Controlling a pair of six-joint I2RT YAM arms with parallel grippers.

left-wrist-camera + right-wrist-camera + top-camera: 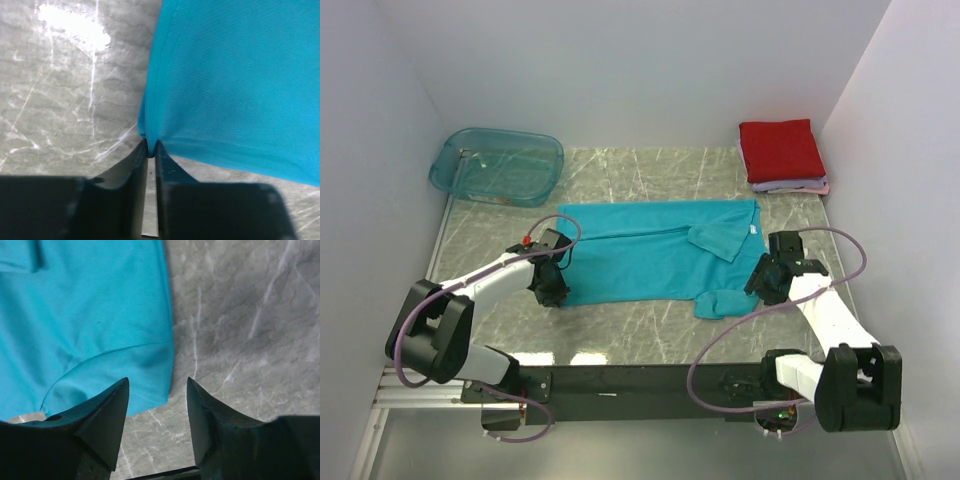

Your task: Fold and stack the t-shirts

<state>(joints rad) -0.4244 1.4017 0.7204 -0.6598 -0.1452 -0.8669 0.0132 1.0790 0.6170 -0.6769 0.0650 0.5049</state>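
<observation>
A teal t-shirt (650, 255) lies spread flat in the middle of the table, with one sleeve folded over near its collar. My left gripper (553, 292) sits at the shirt's near left corner. In the left wrist view its jaws (151, 148) are shut on a pinch of the teal hem (225, 90). My right gripper (767, 280) is beside the near right sleeve. In the right wrist view it stands open (157, 386), low over the sleeve's edge (100, 340), gripping nothing. A folded red t-shirt (780, 148) rests on a pale lilac one (798, 186) at the back right.
A see-through teal plastic tub (498, 165) stands at the back left corner. White walls close in the table (620, 330) on the left, right and back. Bare marble shows beside the sleeve (240, 315).
</observation>
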